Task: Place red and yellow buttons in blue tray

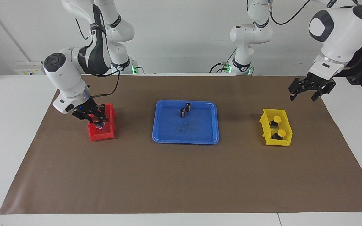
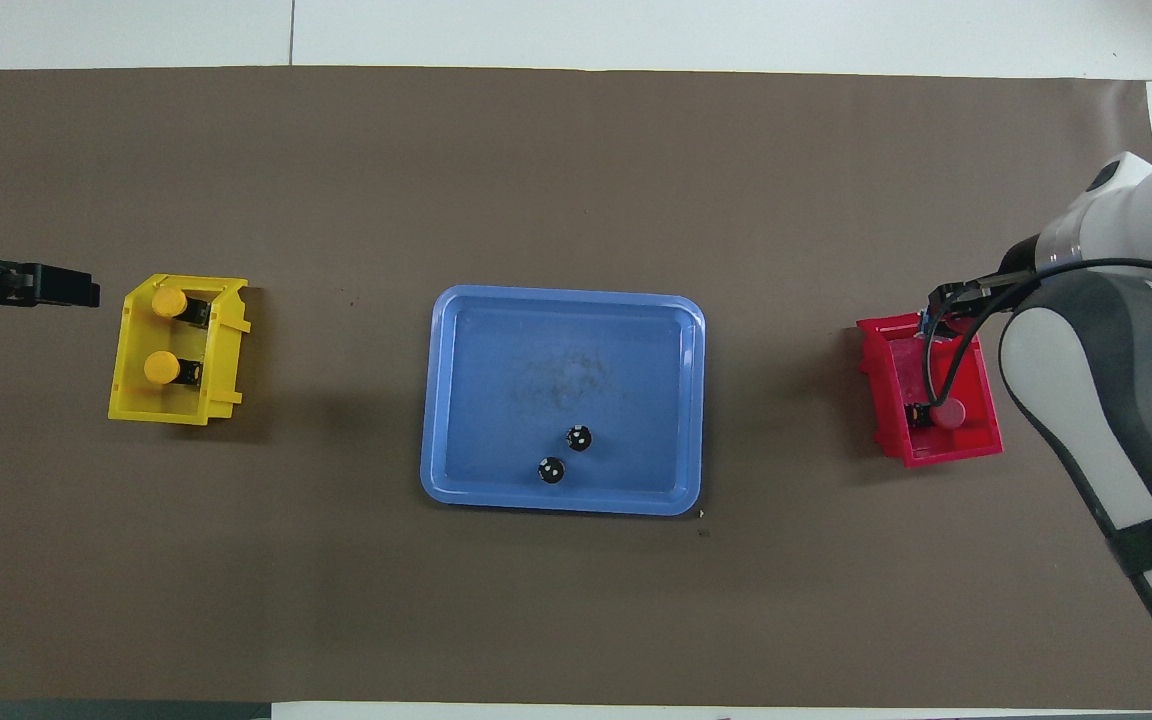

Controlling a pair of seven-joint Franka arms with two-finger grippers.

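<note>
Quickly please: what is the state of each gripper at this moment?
Left gripper: open, holding nothing, above the table beside the yellow bin.
Right gripper: shut on a red button, over the red bin.

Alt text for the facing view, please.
The right gripper, shut on a red button, is over the red bin. The blue tray mid-table holds two dark cylinders; two yellow buttons sit in the yellow bin, the left gripper above it.
</note>
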